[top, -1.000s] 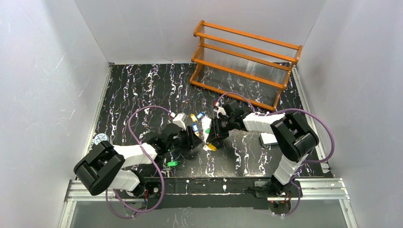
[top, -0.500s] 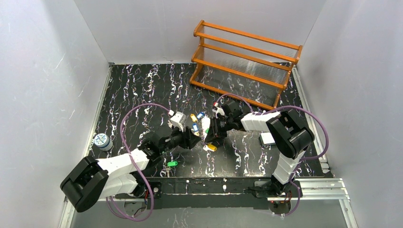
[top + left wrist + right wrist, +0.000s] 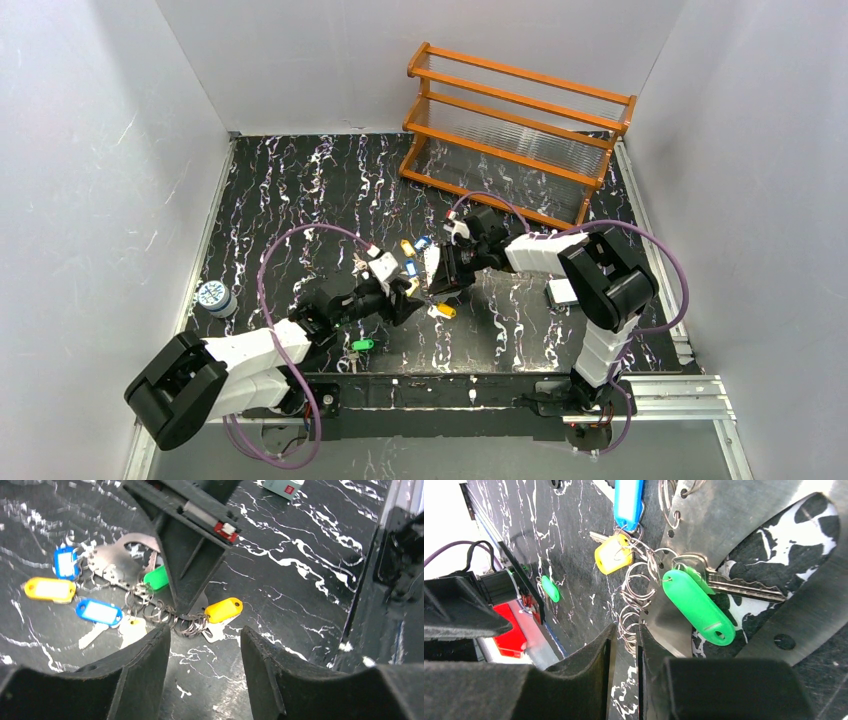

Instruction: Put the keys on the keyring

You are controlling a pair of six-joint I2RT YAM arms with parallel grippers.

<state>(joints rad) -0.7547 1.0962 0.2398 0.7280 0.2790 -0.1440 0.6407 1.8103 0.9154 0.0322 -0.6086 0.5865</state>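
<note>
The keyring (image 3: 117,562), a pale silvery loop (image 3: 724,525), lies mid-table (image 3: 432,262) with several keys hung on small split rings: blue tags (image 3: 98,611), yellow tags (image 3: 223,609) and a green tag (image 3: 696,605). My right gripper (image 3: 624,645) has its jaws nearly together on the keyring's end, among the bunched rings. My left gripper (image 3: 205,635) is open just short of the yellow-tagged key, with nothing between its fingers. A loose green key (image 3: 362,345) lies alone nearer the front edge, beside the left arm.
An orange wooden rack (image 3: 515,135) stands at the back right. A small blue-white can (image 3: 212,297) sits at the left edge. A white box (image 3: 563,292) lies under the right arm's elbow. Purple cables loop over both arms.
My left arm has risen a little, and its jaws have widened. The right gripper and the keyring have barely shifted.
</note>
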